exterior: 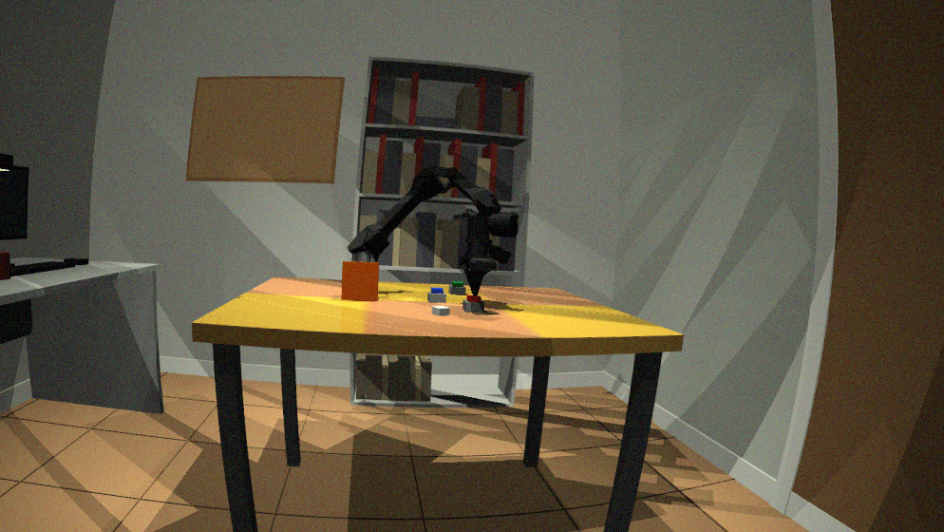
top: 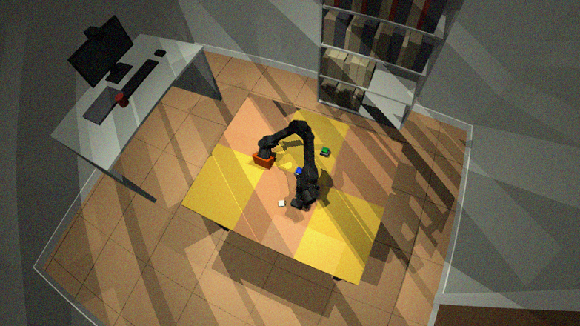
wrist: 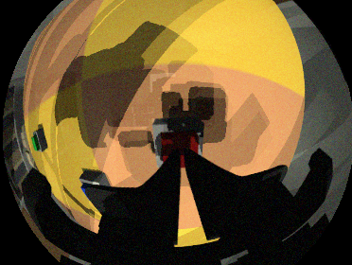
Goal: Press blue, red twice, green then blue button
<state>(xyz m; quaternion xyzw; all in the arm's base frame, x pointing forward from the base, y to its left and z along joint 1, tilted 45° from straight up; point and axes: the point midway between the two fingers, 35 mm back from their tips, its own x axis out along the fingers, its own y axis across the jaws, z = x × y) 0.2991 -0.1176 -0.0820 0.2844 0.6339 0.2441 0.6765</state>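
Red button (wrist: 175, 145) directly beneath closed fingers.

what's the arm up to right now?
The single arm has its gripper shut, holding nothing, with the tips pointing straight down at the red button on the yellow and peach table. The tips look to be at the button's top; whether it is pushed in cannot be told. The blue button, the green button, the white block and the orange block stand apart from the gripper.
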